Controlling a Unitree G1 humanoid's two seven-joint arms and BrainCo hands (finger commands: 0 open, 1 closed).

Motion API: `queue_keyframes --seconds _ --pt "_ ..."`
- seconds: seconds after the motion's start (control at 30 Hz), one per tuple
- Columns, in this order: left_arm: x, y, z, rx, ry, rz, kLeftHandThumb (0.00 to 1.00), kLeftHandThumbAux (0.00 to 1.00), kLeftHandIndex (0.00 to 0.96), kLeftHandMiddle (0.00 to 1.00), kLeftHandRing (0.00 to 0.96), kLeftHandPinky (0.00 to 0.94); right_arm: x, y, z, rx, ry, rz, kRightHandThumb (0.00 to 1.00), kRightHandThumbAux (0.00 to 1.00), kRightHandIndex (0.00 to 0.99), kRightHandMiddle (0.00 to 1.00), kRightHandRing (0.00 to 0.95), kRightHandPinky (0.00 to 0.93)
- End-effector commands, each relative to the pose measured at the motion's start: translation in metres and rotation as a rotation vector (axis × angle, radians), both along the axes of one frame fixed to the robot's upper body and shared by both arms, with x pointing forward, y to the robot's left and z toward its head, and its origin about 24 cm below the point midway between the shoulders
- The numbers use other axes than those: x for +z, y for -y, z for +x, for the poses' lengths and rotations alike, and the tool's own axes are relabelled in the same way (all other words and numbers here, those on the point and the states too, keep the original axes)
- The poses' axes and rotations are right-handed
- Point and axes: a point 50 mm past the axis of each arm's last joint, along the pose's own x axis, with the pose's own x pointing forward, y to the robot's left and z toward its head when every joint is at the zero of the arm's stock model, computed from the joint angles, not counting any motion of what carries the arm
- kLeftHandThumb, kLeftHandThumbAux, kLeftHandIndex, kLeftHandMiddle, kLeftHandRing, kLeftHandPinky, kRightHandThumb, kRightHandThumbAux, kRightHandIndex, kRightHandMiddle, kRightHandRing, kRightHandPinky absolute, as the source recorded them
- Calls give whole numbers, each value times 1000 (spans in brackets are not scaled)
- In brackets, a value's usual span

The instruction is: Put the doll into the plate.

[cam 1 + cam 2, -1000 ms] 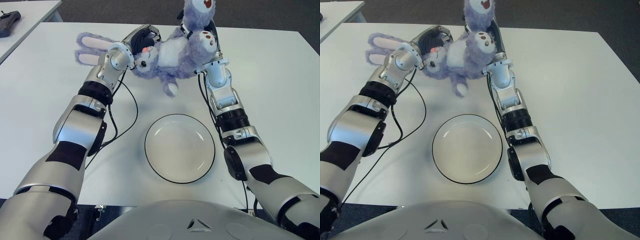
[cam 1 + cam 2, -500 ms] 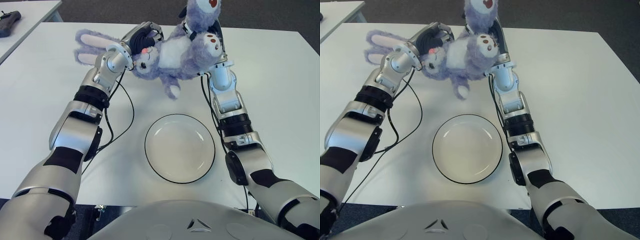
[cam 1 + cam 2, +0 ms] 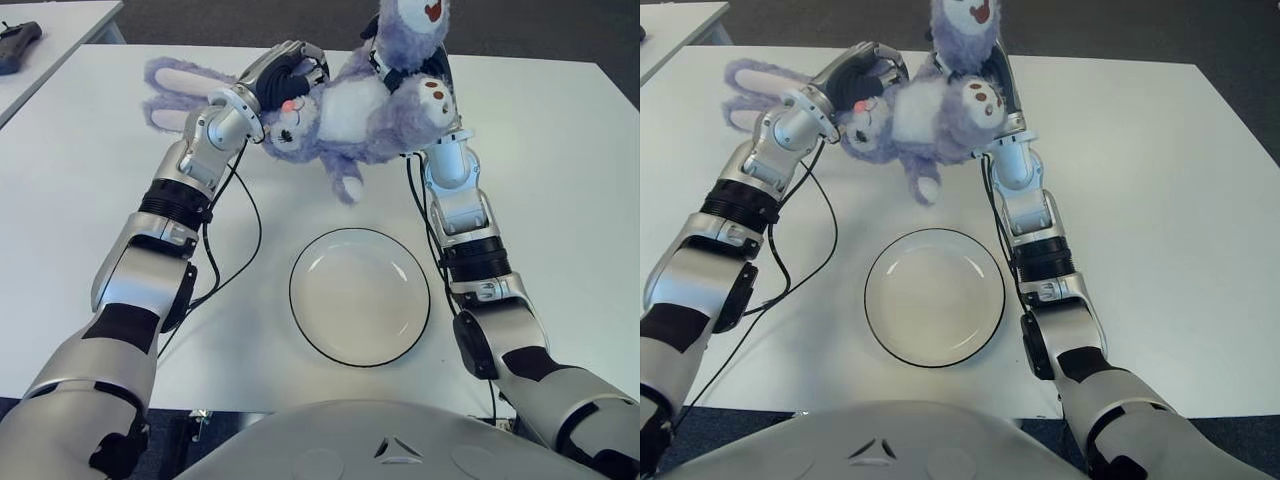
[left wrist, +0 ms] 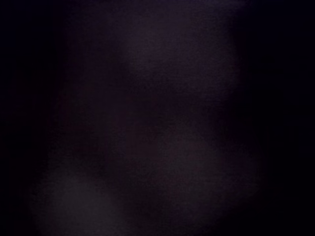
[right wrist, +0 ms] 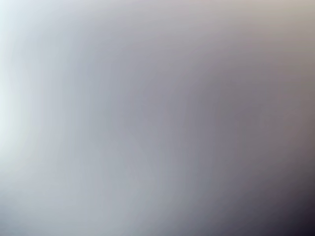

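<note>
Purple plush rabbit doll [image 3: 345,110] hangs above the white table [image 3: 560,170], beyond the empty black-rimmed plate [image 3: 360,296] (well apart). Left hand [image 3: 283,75] clasps its head; right hand [image 3: 425,85] grips its legs, fingers mostly hidden by fur.

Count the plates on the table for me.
1. A white plate with a dark rim sits on the table's near side between the arms, nothing in it. None other visible.
</note>
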Motion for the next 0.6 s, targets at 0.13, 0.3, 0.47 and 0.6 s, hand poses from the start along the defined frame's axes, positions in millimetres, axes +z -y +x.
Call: queue_keyframes --seconds 0.13,0.3,0.47,0.6 --pt "-10 2 -21 -34 -66 -14 744 694 443 866 858 836 -8 5 -11 9 34 -9 707 718 439 844 863 853" --pt "-9 3 -29 -35 -104 -30 741 694 444 850 845 833 -11 6 -17 13 58 -27 706 719 438 851 864 861" --pt "-6 4 -37 -37 -106 -23 737 694 444 846 844 831 -13 7 -22 23 68 -28 704 719 438 851 862 847" --pt "-3 5 -43 -43 -100 -13 736 694 444 852 854 860 -15 8 -25 41 71 -23 704 720 438 850 860 849"
